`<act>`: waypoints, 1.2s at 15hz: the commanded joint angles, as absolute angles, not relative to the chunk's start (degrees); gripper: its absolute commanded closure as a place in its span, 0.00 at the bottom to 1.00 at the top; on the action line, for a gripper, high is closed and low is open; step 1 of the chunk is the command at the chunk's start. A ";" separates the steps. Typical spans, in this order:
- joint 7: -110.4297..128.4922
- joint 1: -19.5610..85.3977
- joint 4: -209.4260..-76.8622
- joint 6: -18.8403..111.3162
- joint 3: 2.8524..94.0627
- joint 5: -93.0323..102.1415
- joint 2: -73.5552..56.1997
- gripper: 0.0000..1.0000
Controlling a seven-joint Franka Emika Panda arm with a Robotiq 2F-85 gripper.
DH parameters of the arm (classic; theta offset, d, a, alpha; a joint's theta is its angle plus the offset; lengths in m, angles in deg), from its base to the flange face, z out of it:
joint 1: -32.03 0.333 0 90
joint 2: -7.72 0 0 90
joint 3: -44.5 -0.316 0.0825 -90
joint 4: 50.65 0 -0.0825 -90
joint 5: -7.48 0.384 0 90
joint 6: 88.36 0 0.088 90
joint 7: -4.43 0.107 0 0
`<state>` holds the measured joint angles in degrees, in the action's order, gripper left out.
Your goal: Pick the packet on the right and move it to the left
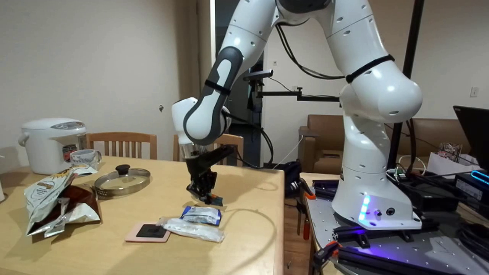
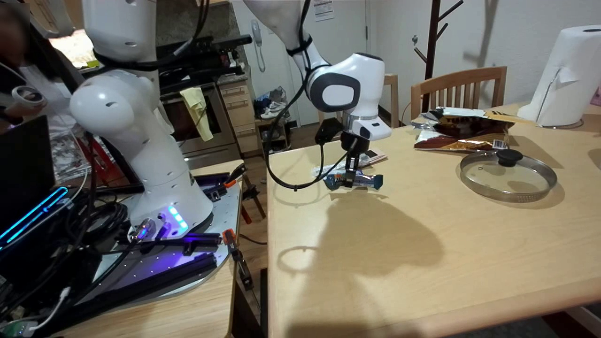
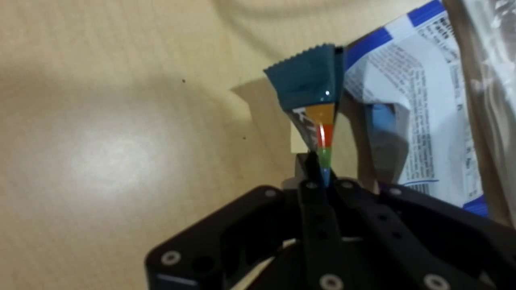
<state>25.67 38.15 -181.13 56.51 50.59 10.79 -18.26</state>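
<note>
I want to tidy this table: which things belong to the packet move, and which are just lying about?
Belong to the job:
gripper
teal packet, pinched in it

Lying about:
blue-and-white packet
clear plastic packet
glass pot lid
crumpled foil bag
mug
paper-towel roll

The gripper (image 3: 322,173) is clamped on a dark teal packet (image 3: 308,84), its serrated end free and orange, red, green and blue bands running down into the grip. A white packet (image 3: 437,117) with blue ends, printed text facing up, lies just beside; contact between the two cannot be confirmed. Clear plastic packaging (image 3: 496,60) lies along its other side. Two dark specks (image 3: 244,138) mark the counter (image 3: 113,161). Position against counter edges and corners cannot be told.
</note>
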 commanded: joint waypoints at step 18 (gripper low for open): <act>24.23 39.64 -183.93 58.75 57.55 -5.26 -18.50 1.00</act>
<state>28.25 40.32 -182.43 56.60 57.24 -0.55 -19.98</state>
